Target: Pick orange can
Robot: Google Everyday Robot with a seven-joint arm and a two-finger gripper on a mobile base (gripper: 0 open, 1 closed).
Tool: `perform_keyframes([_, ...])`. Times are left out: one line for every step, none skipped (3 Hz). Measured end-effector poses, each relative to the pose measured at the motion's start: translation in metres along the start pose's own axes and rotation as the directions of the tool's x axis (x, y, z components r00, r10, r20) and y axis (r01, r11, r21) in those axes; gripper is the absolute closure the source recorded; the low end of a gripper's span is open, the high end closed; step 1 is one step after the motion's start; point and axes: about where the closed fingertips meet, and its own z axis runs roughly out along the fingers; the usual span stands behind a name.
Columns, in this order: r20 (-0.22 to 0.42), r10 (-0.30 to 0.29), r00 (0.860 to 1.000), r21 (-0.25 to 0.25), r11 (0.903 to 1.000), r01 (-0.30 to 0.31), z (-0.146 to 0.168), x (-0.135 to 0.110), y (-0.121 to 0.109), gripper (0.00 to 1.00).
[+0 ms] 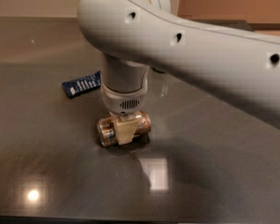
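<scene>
Robot arm (200,55): smooth pale-grey shell with a rounded elbow and three dark recessed holes (177,38) along the upper link (a thin yellowish line marks its top edge). Cylindrical wrist (126,85) with a small slotted vent (129,105). Cream-coloured gripper (124,129) sits directly beneath the wrist, low at centre.

A: What can't you make out?
B: The gripper (123,135) sits low over the can (106,130) and covers its middle. Only the can's two ends show, and its graphics are too blurred to read.
A: The can's far side?
B: Hidden behind the gripper.
A: And the arm (200,55)?
B: Cut off by the top and right edges. It also hides the right end of the blue packet (81,85), whose white print is too small to read.
A: The table (46,162)?
B: Runs out of view left and right.
</scene>
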Motion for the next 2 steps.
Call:
perform_keyframes([-0.003,0.000,1.000,-0.004,1.0000,0.000,-0.002,-0.001,0.000,0.67])
perform_keyframes([-0.018,0.007,1.000,-0.006,1.0000,-0.007,-0.019,0.001,0.000,0.91])
